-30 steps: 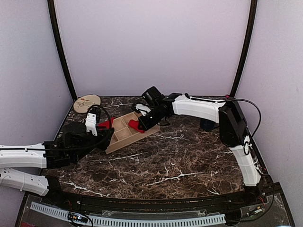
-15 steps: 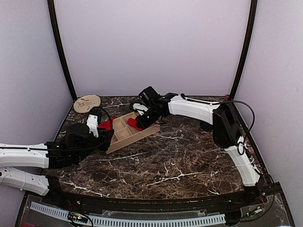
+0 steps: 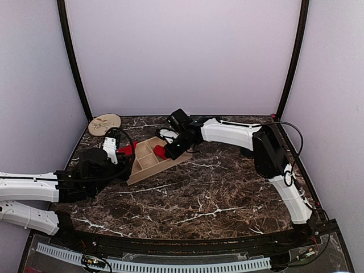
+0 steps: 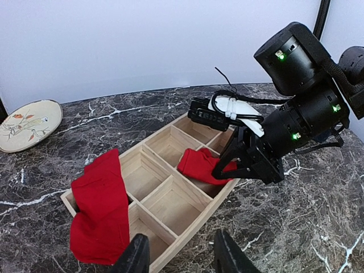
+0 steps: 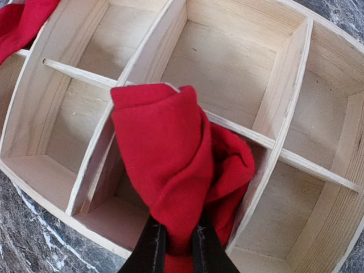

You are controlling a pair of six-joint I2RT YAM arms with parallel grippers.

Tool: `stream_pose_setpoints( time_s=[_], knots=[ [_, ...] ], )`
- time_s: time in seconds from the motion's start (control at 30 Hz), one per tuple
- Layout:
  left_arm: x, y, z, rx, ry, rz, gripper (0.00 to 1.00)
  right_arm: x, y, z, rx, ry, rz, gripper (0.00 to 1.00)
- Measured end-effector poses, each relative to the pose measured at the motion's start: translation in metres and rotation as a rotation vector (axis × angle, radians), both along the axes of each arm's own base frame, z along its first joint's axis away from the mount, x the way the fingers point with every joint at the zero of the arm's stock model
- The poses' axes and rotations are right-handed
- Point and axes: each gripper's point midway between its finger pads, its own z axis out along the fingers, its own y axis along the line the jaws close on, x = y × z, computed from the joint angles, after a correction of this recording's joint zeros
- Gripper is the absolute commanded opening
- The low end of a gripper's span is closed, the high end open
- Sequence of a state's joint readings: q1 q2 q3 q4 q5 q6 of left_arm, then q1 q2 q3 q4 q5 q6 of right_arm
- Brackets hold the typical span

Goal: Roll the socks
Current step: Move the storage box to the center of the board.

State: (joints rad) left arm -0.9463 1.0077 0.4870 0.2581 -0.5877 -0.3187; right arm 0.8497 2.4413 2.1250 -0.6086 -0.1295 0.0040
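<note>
Surrounding the dark marble table [image 3: 227, 193], pale lilac walls [image 3: 182, 57]; black posts [image 3: 74, 62].

Right arm [image 4: 296, 119] and draped sock [image 4: 99, 205] crowd the tray [image 4: 173, 205].

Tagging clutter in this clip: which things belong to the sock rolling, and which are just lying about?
Job in hand:
- gripped sock, pinched in the right end effector
- tray, under that sock
- draped sock, hanging over one end of the tray

Lying about:
- plate, at the back of the table, apart from the tray
</note>
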Motion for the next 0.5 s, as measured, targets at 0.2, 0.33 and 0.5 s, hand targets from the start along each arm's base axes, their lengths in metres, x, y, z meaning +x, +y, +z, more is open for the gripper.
stream_pose_setpoints(
  time_s=[0.2,0.33,0.5],
  knots=[
    [0.002,0.003,0.003,-0.001,-0.018,0.021,0.41,-0.005,-0.006,0.0,-0.019,-0.005,0.017,0.0],
    [0.003,0.004,0.003,0.007,-0.024,0.026,0.41,-0.006,-0.01,-0.001,-0.039,-0.005,0.018,0.0],
    [0.004,0.005,0.002,0.017,-0.025,0.035,0.41,-0.011,-0.018,0.0,-0.077,0.007,0.027,0.0]
  ],
)
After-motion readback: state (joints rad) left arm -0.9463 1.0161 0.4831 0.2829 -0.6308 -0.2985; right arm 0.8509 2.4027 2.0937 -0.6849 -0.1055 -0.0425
